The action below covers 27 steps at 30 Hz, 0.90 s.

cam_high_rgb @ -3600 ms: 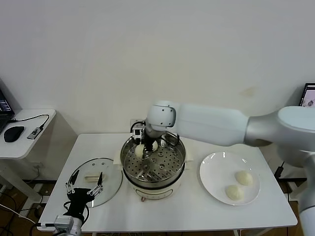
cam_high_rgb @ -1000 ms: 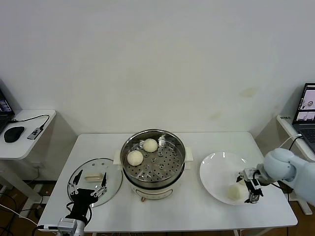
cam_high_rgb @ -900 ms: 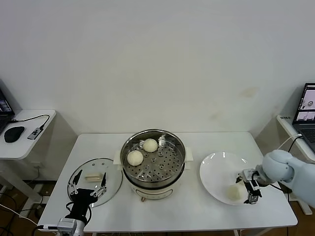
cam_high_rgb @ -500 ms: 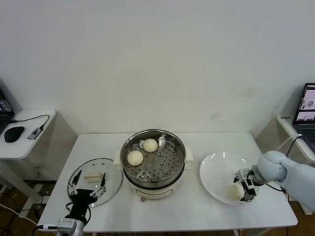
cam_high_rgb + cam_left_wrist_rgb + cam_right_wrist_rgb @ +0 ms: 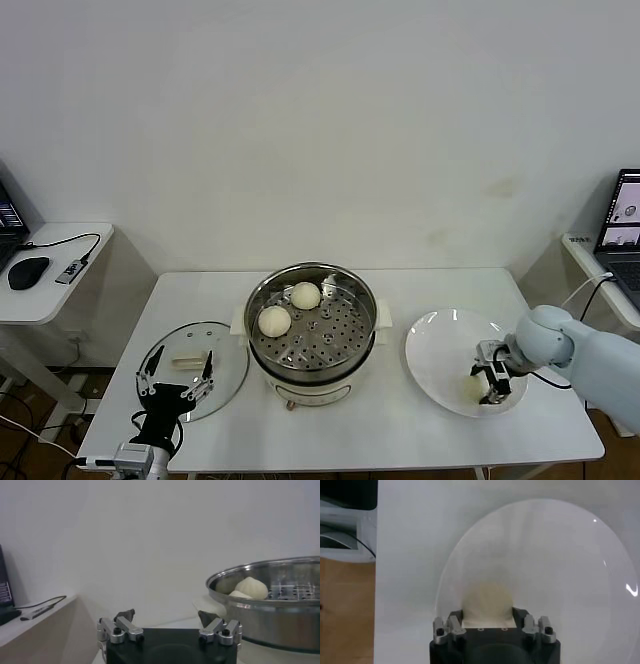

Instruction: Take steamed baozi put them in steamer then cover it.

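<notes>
My right gripper (image 5: 489, 383) is down on the flat white plate (image 5: 432, 345), jaws narrowed onto a cream-white dough bun (image 5: 488, 603); the wrist view shows the bun pinched between them, sitting on the plate's near side. No other bun visible on the plate.

Two cream-white buns (image 5: 275, 320) (image 5: 306, 295) already sit on the perforated tray of the round stainless-steel steamer pot (image 5: 350, 364), well off to my right gripper's left, towards the far-left side of the tray.

My left gripper (image 5: 176, 390) is parked with jaws spread wide over the near edge of the round clear glass lid (image 5: 230, 352), which lies flat on the table, apart from the steamer on its left.

Progress, my read: two buns in, a third gripped but not lifted. Left to do: carry it over, drop it on the tray, handle any bun I can't see, then lid on.
</notes>
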Each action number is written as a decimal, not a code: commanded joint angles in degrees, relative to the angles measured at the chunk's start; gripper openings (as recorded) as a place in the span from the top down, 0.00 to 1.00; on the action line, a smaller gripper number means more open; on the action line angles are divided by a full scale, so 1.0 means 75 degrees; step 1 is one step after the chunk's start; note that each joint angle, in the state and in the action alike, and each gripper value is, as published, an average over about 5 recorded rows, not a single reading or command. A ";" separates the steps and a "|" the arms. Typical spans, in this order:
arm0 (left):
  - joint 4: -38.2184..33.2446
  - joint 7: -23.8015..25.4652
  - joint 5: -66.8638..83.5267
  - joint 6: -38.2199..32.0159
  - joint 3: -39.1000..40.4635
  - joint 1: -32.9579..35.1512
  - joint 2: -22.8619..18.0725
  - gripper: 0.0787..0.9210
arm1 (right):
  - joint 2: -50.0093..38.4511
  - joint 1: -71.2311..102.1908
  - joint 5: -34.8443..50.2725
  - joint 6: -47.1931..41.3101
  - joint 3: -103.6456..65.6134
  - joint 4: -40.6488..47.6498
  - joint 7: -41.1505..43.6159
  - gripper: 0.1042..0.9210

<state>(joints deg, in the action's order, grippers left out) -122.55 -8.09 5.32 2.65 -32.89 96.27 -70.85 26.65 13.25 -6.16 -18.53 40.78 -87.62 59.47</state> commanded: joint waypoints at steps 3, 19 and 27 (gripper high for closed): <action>-0.0032 0.0001 0.0018 0.0000 0.0007 0.0000 0.0015 0.12 | -0.0152 -0.0896 0.0304 -0.0051 0.0395 -0.0084 0.0147 0.44; -0.0110 0.0008 0.0130 0.0016 0.0040 -0.0064 0.0094 0.12 | 0.0377 -0.5275 0.2021 -0.0154 0.2083 -0.0218 0.0291 0.46; -0.0150 0.0021 0.0208 0.0031 -0.0059 -0.0080 0.0103 0.12 | 0.1922 -0.6777 0.2715 -0.0128 0.3218 -0.0412 -0.0170 0.46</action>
<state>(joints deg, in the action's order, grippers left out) -123.71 -7.96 6.77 2.86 -33.20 95.66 -70.10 31.39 -21.25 7.78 -19.72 55.68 -90.06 60.22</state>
